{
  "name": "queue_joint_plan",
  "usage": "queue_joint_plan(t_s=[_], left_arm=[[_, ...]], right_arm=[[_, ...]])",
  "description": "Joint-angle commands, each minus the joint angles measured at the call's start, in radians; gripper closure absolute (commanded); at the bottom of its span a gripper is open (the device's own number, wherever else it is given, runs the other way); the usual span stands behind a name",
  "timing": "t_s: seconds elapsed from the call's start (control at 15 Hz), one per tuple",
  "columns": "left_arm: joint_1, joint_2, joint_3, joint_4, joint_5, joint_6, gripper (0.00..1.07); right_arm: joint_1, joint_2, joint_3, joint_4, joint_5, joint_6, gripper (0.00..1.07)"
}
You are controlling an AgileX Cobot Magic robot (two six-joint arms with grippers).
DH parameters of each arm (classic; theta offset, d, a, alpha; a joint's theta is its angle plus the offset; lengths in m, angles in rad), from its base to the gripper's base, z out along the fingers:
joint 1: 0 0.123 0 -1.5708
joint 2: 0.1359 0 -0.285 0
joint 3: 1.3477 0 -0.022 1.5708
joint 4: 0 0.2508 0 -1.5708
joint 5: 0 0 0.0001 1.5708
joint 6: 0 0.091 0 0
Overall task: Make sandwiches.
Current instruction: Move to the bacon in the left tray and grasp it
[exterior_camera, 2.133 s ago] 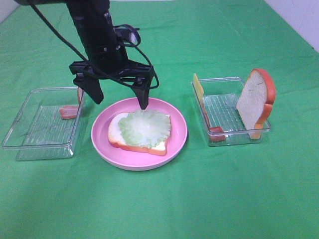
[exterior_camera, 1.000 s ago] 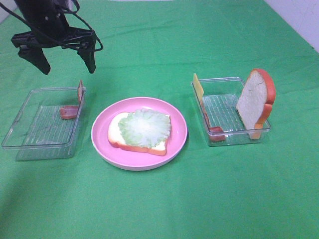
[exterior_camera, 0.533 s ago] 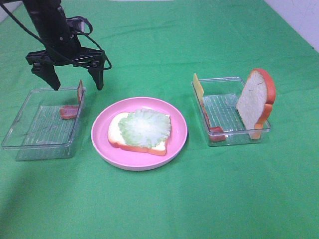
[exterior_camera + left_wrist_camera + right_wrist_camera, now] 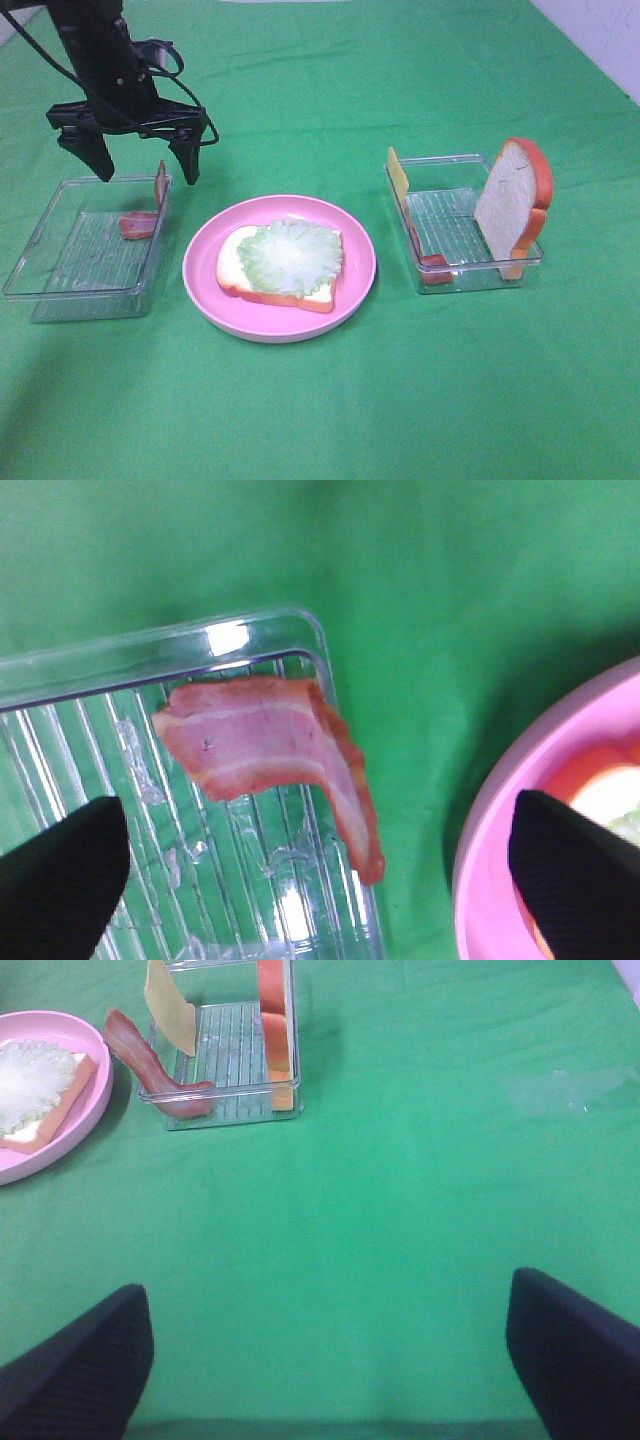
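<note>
A bread slice topped with a pale green lettuce leaf lies on the pink plate. A pink-red meat strip leans in the far right corner of the left tray. My left gripper hangs open above that strip, its fingers astride it; the left wrist view shows the strip between the pads. The right tray holds a yellow cheese slice, a second meat strip and an upright bread slice. My right gripper is open and empty over bare cloth.
Green cloth covers the table. The plate's rim lies close beside the left tray's edge. The right wrist view shows the right tray, its cheese, meat strip, bread, and the plate.
My left gripper left the lettuce on the plate, swung open to the back left, then came down over the meat strip in the left tray. Everything else stayed still.
</note>
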Motion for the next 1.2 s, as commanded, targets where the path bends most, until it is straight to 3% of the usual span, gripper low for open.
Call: queue_joint_plan(t_s=[0.07,0.27,0.33,0.47,1.07,1.2], left_arm=[[-0.005,0.012,-0.004,0.005,0.063,0.004,0.13],[-0.005,0.013,-0.004,0.005,0.065,0.006,0.19],[-0.005,0.013,-0.004,0.005,0.066,0.007,0.34],[-0.005,0.014,-0.004,0.005,0.07,0.007,0.44],[-0.005,0.014,-0.004,-0.036,0.057,0.004,0.45],[-0.005,0.014,-0.004,-0.036,0.058,0.004,0.57]], right_arm=[[-0.002,-0.025,0.003,0.002,0.0,-0.003,0.15],[-0.002,-0.025,0.003,0.002,0.0,-0.003,0.15],[-0.002,-0.025,0.003,0.002,0.0,-0.003,0.15],[-0.002,-0.025,0.003,0.002,0.0,-0.003,0.15],[-0.002,-0.025,0.003,0.002,0.0,-0.003,0.15],[-0.002,-0.025,0.003,0.002,0.0,-0.003,0.15]])
